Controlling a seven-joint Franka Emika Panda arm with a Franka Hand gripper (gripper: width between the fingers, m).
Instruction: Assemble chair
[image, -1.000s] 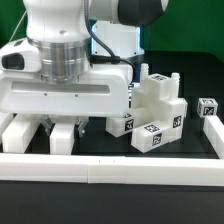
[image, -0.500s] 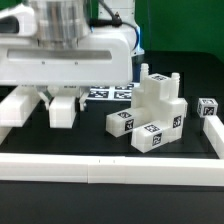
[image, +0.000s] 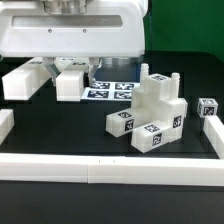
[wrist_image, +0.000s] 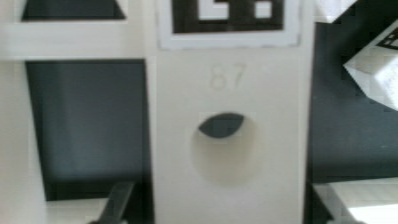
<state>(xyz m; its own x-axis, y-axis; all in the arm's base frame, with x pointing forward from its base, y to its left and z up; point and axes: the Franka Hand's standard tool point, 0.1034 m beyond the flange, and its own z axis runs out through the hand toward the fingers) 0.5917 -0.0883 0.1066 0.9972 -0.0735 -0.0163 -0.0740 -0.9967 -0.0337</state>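
Hanging in gripper (wrist_image: 221, 206): chair panel (wrist_image: 222, 110)

Matt wht plastic chair (image: 152, 108) pcs

In the exterior view the grey wrist flange (image: 72, 5) and the broad white hand body (image: 70, 35) beneath it show. The hand body is level, its long side runs across the exterior view's left and middle, and the fingers point straight down from its underside. In the wrist view the gripper (wrist_image: 222, 205) has its two dark fingertips (wrist_image: 118, 206) set partway apart, one on each side of a white chair piece (wrist_image: 222, 110), close against its flanks, so that the piece fills the gap between them.
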